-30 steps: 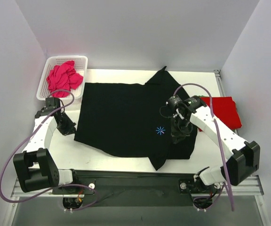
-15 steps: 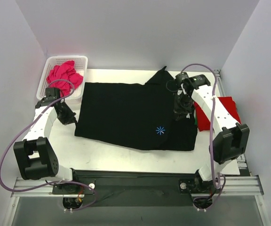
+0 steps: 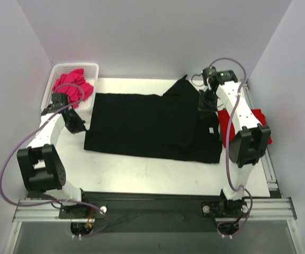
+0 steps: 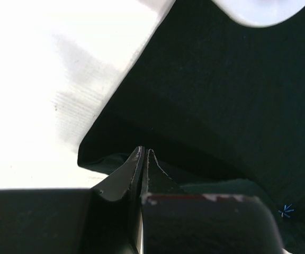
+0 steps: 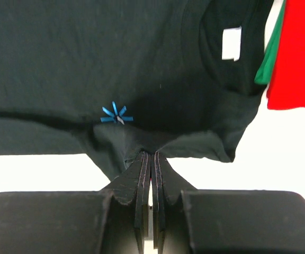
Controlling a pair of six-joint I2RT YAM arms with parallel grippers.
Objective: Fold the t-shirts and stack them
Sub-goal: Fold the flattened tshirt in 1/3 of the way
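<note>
The black t-shirt (image 3: 142,124) lies spread across the middle of the table, its near part folded back over itself. My left gripper (image 3: 78,126) is shut on the shirt's left edge, and in the left wrist view its jaws (image 4: 143,151) pinch dark cloth (image 4: 221,95). My right gripper (image 3: 205,106) is shut on a raised fold of the same shirt (image 5: 89,63), close to a small blue star mark (image 5: 116,116). The red t-shirt (image 3: 258,121) lies folded at the right edge, partly hidden by the right arm. The pink t-shirt (image 3: 70,87) sits crumpled in the basket.
A white mesh basket (image 3: 91,67) stands at the back left corner. White walls close in the table on three sides. A white collar label (image 5: 231,42) and a green strip (image 5: 269,63) beside the red cloth (image 5: 298,58) show in the right wrist view.
My right gripper has carried the black shirt's near edge from the front toward the back right, folding it over. My left gripper has moved a little toward the back along the left edge.
</note>
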